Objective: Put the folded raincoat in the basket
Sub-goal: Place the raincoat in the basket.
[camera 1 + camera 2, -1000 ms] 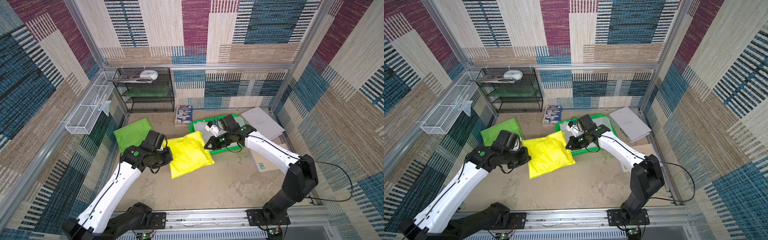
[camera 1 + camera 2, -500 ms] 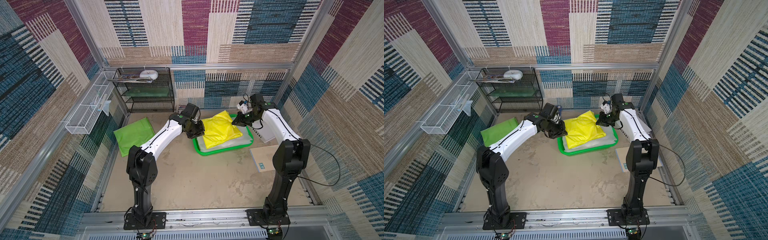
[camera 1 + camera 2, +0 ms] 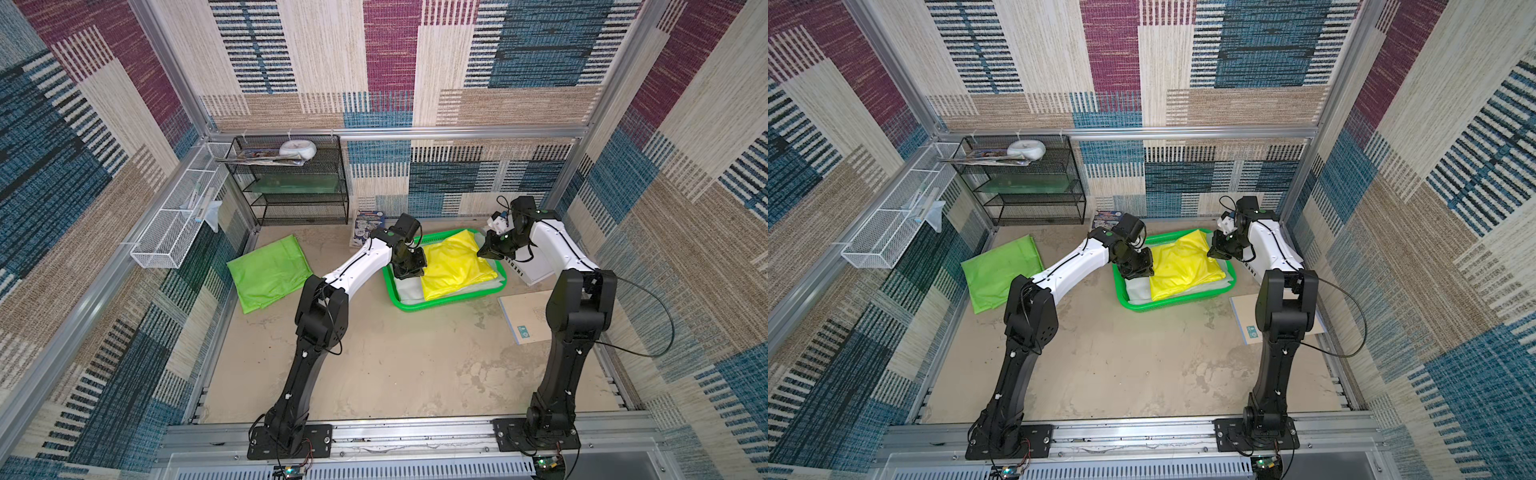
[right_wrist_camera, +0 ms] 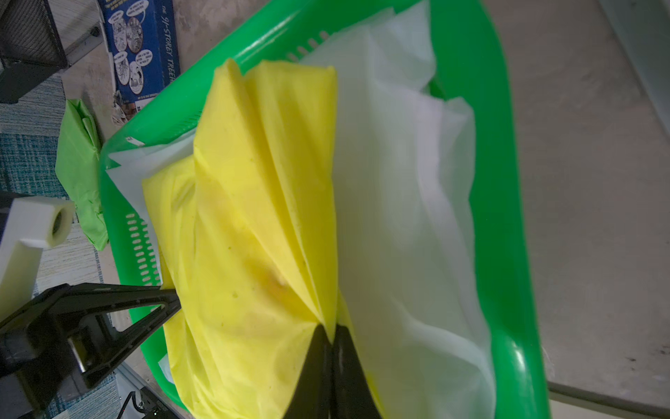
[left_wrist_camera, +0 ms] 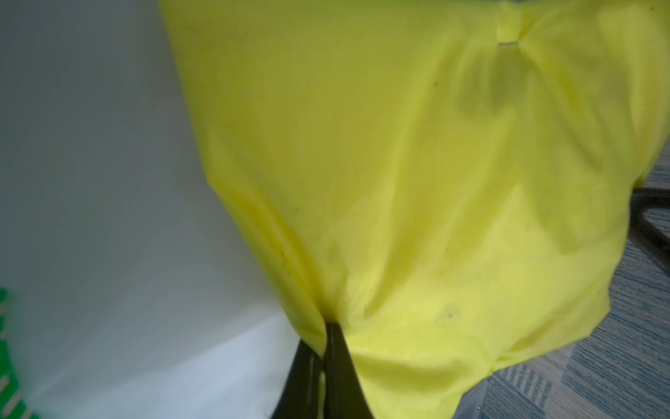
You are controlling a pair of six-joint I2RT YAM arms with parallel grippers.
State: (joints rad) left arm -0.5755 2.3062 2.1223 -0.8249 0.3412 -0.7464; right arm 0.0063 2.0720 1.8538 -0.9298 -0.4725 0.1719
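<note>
Reaching over the basket (image 3: 440, 306) from both sides, my left gripper (image 3: 409, 271) and right gripper (image 3: 483, 252) pinch the crumpled yellow raincoat (image 3: 457, 266).

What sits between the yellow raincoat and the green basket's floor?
A folded white sheet lies in the basket under the yellow raincoat. The left gripper and right gripper are shut on it; nothing else intervenes.

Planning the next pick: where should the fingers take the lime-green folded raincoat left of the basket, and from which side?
Probably the corner of the lime-green raincoat nearest the basket, approached low from the basket side by the left arm. It lies flat on the table, so only an edge or corner offers a pinch.
</note>
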